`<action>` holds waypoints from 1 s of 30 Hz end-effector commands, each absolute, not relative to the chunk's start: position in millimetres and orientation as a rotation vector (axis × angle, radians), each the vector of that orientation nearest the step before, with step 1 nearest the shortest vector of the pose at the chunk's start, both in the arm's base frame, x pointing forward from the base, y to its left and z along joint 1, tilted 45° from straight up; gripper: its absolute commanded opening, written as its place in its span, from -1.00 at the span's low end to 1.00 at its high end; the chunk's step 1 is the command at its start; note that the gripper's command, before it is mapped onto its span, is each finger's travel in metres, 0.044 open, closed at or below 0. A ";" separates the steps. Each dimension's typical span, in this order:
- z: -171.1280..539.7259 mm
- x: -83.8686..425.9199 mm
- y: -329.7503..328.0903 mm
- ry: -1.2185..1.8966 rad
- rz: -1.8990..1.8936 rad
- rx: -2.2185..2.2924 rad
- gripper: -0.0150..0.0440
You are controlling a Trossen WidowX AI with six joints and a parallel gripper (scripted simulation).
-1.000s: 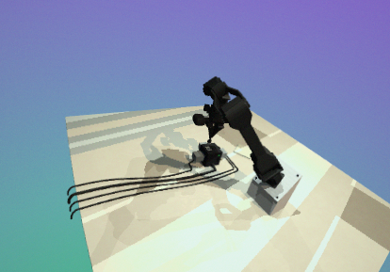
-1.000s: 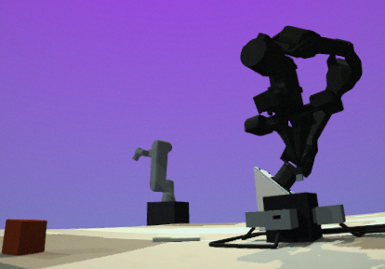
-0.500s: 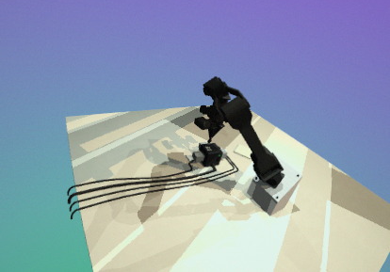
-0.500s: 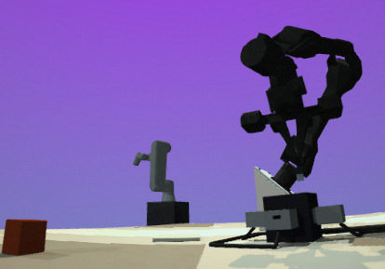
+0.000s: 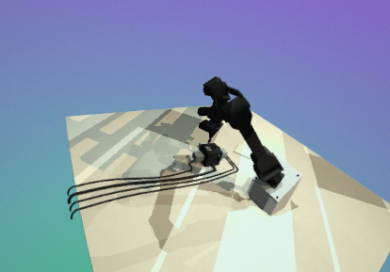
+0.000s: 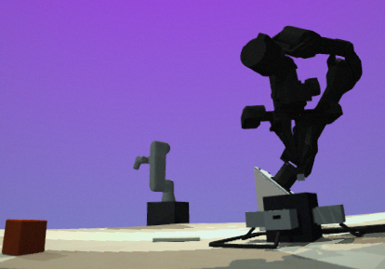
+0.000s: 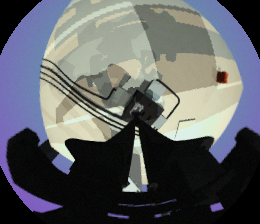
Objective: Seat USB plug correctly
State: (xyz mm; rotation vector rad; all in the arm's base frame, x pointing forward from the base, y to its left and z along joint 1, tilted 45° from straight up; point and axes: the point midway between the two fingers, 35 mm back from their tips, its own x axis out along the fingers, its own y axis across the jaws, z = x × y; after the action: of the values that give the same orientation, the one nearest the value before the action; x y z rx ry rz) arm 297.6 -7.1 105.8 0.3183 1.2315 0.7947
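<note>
The black power cube [image 5: 210,155] [image 6: 304,221] [image 7: 149,111] stands on the table, with grey plugs and black cables at its sides. My gripper [image 5: 210,141] [image 6: 301,173] [image 7: 136,122] points down over the cube's top, its fingertips nearly together. It is shut on the small grey USB plug [image 6: 300,177], which shows just below the fingertips in the exterior view, with a gap between it and the cube's top. In the wrist view the fingertips overlap the cube and a pale patch lies just ahead of them. The socket's opening and which way round the plug is cannot be made out.
Several black cables [image 5: 157,178] run from the cube to the table's left edge in the top view. A red-orange block [image 6: 23,237] [image 7: 222,77] stands apart. A grey arm-shaped figure [image 6: 159,169] on a black box [image 6: 167,213] and a thin flat bar [image 6: 176,239] are farther off.
</note>
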 end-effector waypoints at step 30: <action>105.0 296.8 -6.6 0.790 1.242 -0.384 -0.49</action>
State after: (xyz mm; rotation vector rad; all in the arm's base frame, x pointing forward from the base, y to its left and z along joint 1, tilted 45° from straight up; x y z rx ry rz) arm 297.5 -7.1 105.8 -0.3222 0.8337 1.2058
